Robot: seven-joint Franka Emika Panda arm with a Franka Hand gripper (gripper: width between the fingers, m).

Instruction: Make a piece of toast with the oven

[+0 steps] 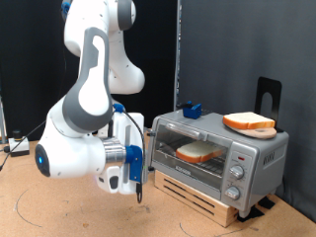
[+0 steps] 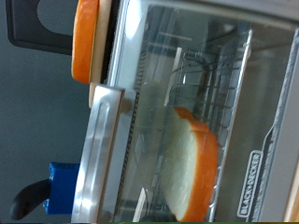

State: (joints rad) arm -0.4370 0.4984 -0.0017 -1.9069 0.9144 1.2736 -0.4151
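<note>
The tool (image 1: 137, 190) hangs at the oven's (image 1: 219, 153) nine o'clock side in the exterior view, just beside the glass door (image 1: 190, 156); its fingers are wide apart. One piece of toast (image 1: 198, 152) lies on the wire rack (image 2: 210, 89) inside, a second slice (image 1: 249, 122) on the roof. We judge the door looks shut, so any push or pull should be slow and square to it.

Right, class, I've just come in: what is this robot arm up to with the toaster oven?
The arm's pincer hangs in front of the oven, near the door's side at the exterior view's left, with nothing seen between its fingers. The glass door looks closed, and one bread slice lies on the rack inside. A second slice lies on a plate on the oven's roof, beside a small blue object.
</note>
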